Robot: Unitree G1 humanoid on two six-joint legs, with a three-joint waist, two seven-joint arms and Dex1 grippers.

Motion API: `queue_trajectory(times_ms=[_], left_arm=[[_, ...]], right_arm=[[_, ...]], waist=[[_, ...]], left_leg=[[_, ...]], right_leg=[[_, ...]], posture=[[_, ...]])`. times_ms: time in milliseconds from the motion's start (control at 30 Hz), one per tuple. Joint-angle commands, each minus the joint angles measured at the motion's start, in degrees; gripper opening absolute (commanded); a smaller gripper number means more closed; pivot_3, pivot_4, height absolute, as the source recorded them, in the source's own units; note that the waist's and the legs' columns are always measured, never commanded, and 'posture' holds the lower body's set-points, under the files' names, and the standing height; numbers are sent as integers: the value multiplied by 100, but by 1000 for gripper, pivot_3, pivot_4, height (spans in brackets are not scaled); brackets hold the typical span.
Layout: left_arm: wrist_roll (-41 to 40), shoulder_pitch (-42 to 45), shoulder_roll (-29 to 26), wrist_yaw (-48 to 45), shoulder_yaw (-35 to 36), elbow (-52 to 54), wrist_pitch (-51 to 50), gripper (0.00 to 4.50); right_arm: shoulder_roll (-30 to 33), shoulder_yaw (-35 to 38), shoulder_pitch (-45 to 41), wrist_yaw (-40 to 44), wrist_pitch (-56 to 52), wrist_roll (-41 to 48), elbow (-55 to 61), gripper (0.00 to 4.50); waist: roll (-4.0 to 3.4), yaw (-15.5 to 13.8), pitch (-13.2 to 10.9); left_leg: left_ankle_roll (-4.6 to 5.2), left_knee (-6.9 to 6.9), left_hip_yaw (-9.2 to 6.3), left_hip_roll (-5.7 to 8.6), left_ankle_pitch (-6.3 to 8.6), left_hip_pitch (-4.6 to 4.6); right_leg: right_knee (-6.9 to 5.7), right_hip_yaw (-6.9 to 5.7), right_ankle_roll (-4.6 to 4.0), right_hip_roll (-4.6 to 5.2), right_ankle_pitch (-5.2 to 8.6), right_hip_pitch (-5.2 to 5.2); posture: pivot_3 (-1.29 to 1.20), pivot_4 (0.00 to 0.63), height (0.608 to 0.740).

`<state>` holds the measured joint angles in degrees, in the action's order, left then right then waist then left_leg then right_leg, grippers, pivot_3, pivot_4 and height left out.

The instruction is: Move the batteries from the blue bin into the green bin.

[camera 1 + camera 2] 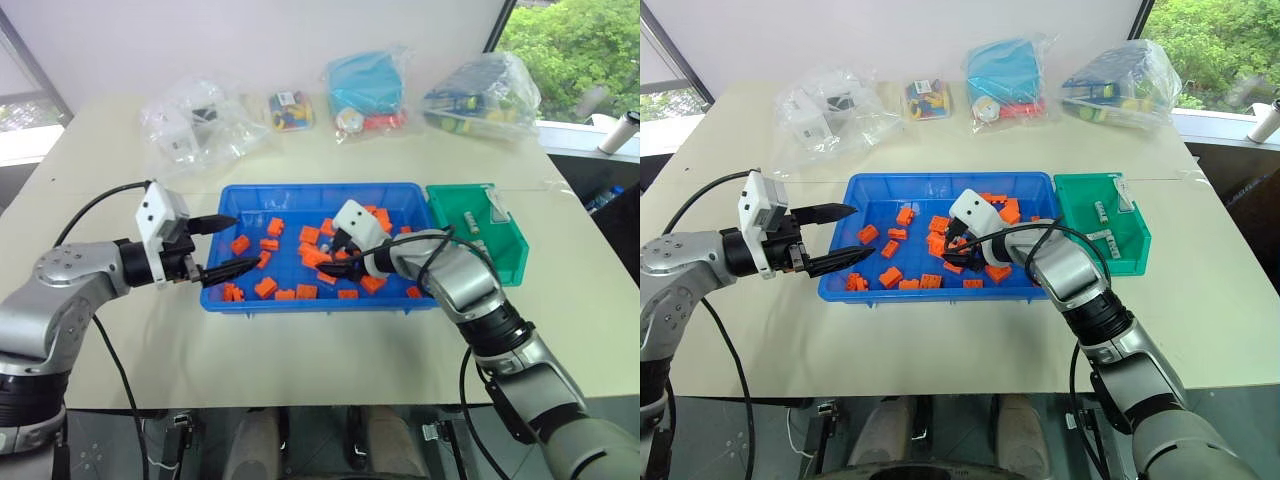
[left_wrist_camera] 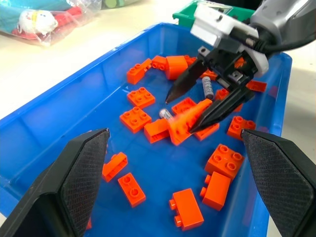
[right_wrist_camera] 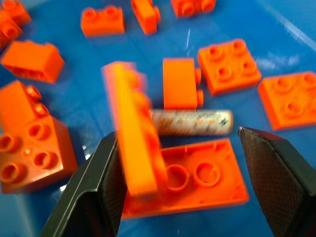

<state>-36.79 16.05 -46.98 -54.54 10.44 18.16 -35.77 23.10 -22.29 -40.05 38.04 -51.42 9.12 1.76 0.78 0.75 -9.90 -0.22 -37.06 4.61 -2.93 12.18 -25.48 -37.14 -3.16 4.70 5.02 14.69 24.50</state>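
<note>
On the table (image 1: pixel 120 350), the blue bin (image 1: pixel 300 195) is seen littered with orange blocks (image 1: pixel 265 287), the green bin (image 1: pixel 510 255) touching it, both the left gripper (image 1: pixel 222 245) and right gripper (image 2: pixel 197 111) spread and empty, a battery (image 3: pixel 192 122) lying between the latter's fingers.

One blue bin (image 1: pixel 214 287) sits at the centre of the frame, and one green bin (image 1: pixel 515 258) stands just to its right. About twenty orange blocks (image 1: pixel 266 287) are scattered inside the blue bin. Two batteries (image 2: pixel 207 87) are visible among them, and about three more lie in the green bin. Four clear plastic bags (image 1: pixel 195 125) line the upper part of the frame. Two grippers are in view: the left gripper (image 1: pixel 225 245) and the right gripper (image 1: pixel 335 255).
</note>
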Motion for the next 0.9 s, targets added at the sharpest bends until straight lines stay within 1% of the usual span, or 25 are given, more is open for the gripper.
queue_trajectory(times_ms=[33, 100, 167, 200, 233, 400, 533, 767, 900], left_arm=[[-43, 116, -80, 15, 149, 98, 29, 4500], [-28, 146, -75, 11, 129, 75, 40, 4500], [-16, 165, -71, 5, 115, 58, 48, 4500], [-9, 176, -68, -1, 105, 46, 55, 4500], [0, 185, -63, -9, 94, 32, 65, 4500], [38, 221, -30, -21, 44, -23, 114, 4500], [68, 271, 2, -29, 4, -80, 152, 4500], [157, 314, 60, -49, -55, -144, 244, 4500], [161, 306, 61, -40, -25, -130, 255, 4500]], right_arm=[[-67, 34, 27, -24, 161, -74, 49, 3224], [-70, 50, 58, -27, 200, -100, 62, 2644], [-65, 82, 72, -33, 198, -114, 96, 1760], [-52, 106, 69, -37, 175, -120, 137, 1208], [-45, 145, 63, -41, 151, -112, 179, 749], [-65, 210, -14, -53, 96, -95, 263, 749], [-240, 257, -183, -65, 58, -27, 243, 749], [-762, 78, -634, -116, 111, -113, -195, 749], [-694, 13, -891, -14, 450, -309, -506, 749]], waist=[[0, 0, 0], [0, -1, 0], [0, 2, 0], [0, 2, 0], [0, 1, 0], [0, 0, 0], [0, 4, 0], [0, 13, 0], [0, -14, 0]], left_leg=[[0, 0, 0, 0, 0, 0], [0, 0, 0, 0, 0, 0], [0, 0, 0, 0, 0, 0], [0, 0, 0, 0, 0, 1], [0, 0, 0, 0, 0, 0], [0, 0, 0, 0, 0, 0], [0, 0, 0, 0, 0, 0], [0, 2, -1, -1, 0, 1], [0, 0, 0, 1, 0, -1]], right_leg=[[0, 0, 0, 0, 0, 0], [0, 0, 0, 0, 0, 0], [0, 0, 0, 0, 0, 0], [0, 0, 0, 0, 0, 0], [0, 0, 0, 0, 0, 0], [0, 0, 0, 0, 0, 0], [-1, 0, 0, 0, 0, 0], [-3, -1, 0, -2, 0, 2], [-2, -1, 0, 1, 0, 0]], posture=[[0, 150, 736], [0, 150, 736], [0, 150, 736], [0, 150, 736], [0, 150, 736], [0, 150, 736], [0, 150, 736], [0, 150, 736], [0, 150, 736]])
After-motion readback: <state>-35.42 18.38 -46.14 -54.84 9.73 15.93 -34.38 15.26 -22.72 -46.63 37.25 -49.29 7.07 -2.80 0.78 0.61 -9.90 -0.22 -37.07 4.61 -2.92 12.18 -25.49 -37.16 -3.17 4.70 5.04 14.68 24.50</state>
